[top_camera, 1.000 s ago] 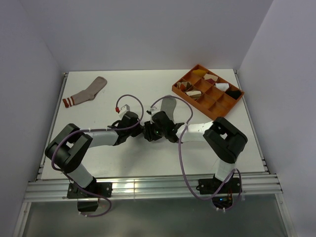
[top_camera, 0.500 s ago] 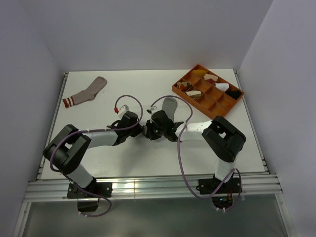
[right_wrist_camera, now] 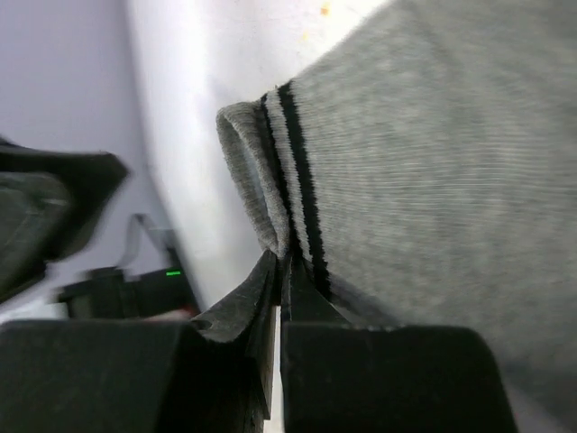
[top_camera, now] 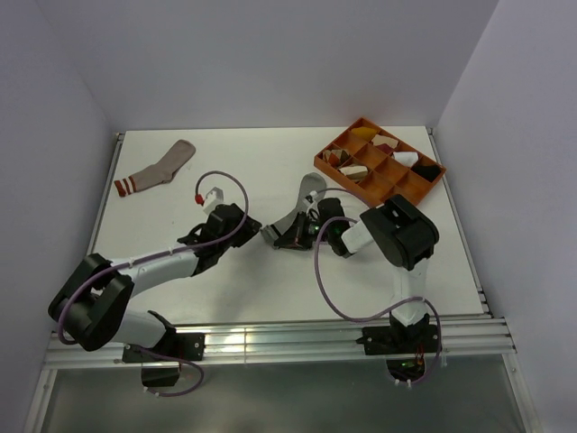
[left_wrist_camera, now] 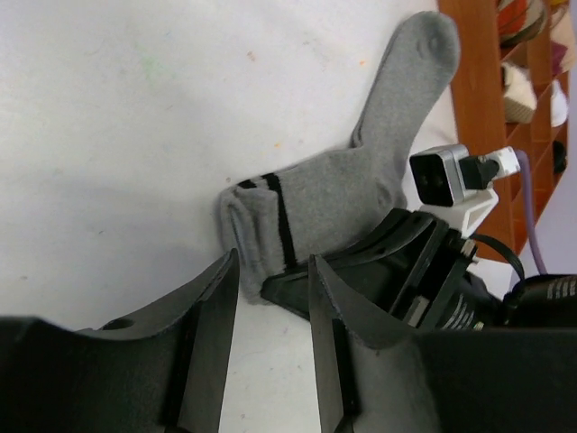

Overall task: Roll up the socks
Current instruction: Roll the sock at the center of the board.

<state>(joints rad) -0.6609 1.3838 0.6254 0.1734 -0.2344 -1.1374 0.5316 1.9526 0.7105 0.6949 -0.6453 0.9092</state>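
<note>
White table (top_camera: 270, 289): rolling barely begun

Nearest, left gripper (left_wrist_camera: 270, 263) parted, empty, beside cuff. Beyond, right gripper (right_wrist_camera: 279, 266) pinched on grey sock (top_camera: 309, 191) cuff, table centre. Next: turn cuff toward toe. Farthest, pinkish-tan sock (top_camera: 158, 170) untouched, ten o'clock.

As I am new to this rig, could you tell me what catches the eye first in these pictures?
The grey sock lies mid-table, its striped cuff pinched in the right end effector, while the left end effector hangs open and empty beside it. The pinkish-tan sock lies alone at the far left, and the orange tray sits at the far right.
</note>
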